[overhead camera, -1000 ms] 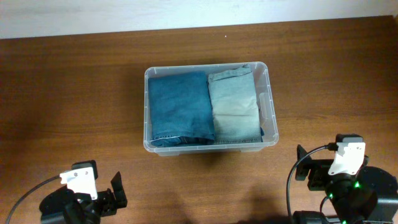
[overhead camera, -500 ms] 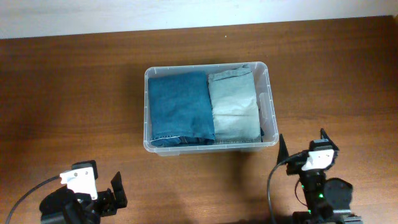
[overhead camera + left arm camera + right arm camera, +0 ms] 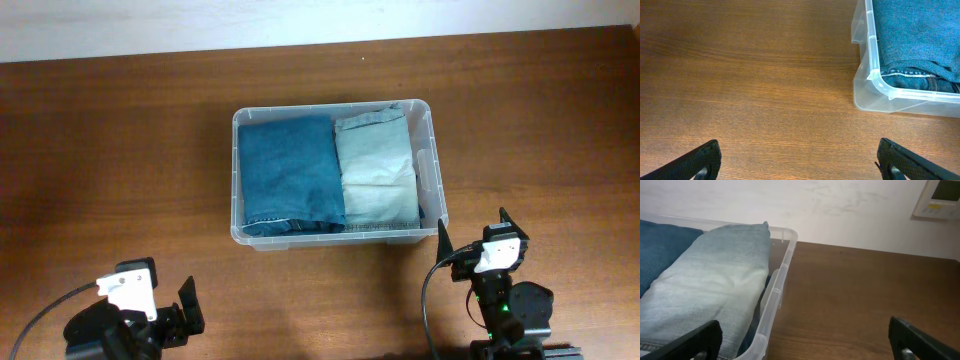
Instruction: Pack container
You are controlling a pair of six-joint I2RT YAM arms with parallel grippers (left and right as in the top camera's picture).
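The clear plastic container (image 3: 433, 165) stands at the middle of the table. It holds dark blue folded jeans (image 3: 288, 170) on the left and light blue folded jeans (image 3: 375, 170) on the right. My left gripper (image 3: 165, 305) is open and empty at the front left, well short of the container's corner (image 3: 875, 82). My right gripper (image 3: 477, 232) is open and empty just in front of the container's front right corner (image 3: 777, 287). The light jeans (image 3: 710, 285) show in the right wrist view.
The brown wooden table (image 3: 120, 160) runs all round the container. A white wall (image 3: 850, 205) stands behind the table, with a white device (image 3: 940, 197) mounted on it at the right.
My right arm has swung left and forward from the front right corner, so its gripper now points at the container's front right corner. The left arm has not moved.
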